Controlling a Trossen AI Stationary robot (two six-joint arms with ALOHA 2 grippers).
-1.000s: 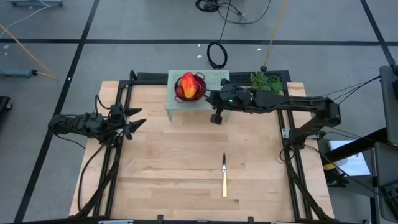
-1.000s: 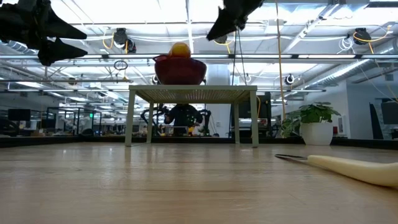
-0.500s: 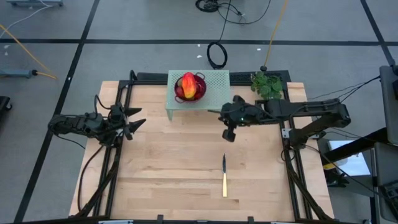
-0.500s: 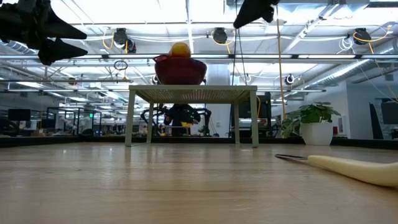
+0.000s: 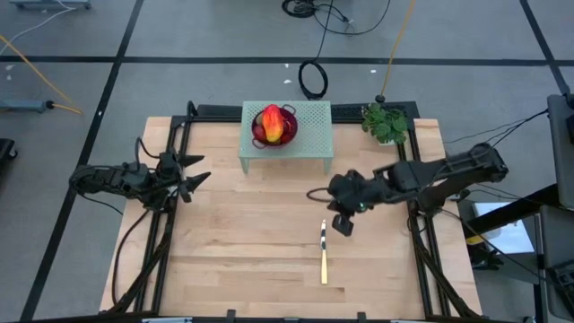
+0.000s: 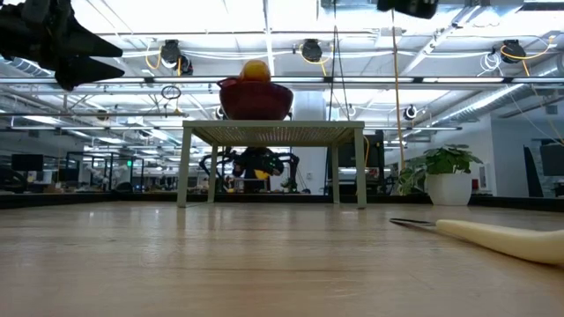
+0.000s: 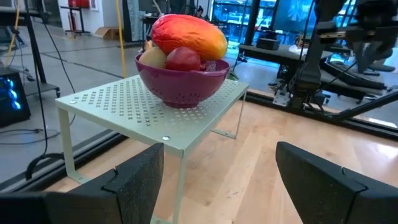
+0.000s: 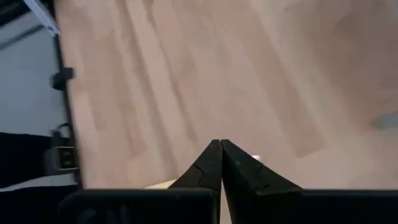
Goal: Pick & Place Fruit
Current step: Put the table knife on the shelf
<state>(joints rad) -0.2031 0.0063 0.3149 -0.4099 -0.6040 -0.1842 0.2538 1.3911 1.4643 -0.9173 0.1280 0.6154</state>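
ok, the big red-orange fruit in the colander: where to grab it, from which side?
Grip the red-orange fruit across its upper body, coming straight down from above. It lies heaped on the other fruit, well clear of the purple colander rim, so its top is free. The rim probably blocks a low side approach.

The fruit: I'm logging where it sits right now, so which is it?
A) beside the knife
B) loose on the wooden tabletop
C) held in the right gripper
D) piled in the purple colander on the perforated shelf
D: the fruit is heaped in the purple colander standing on the perforated shelf, while the right gripper is shut and empty over bare wood.
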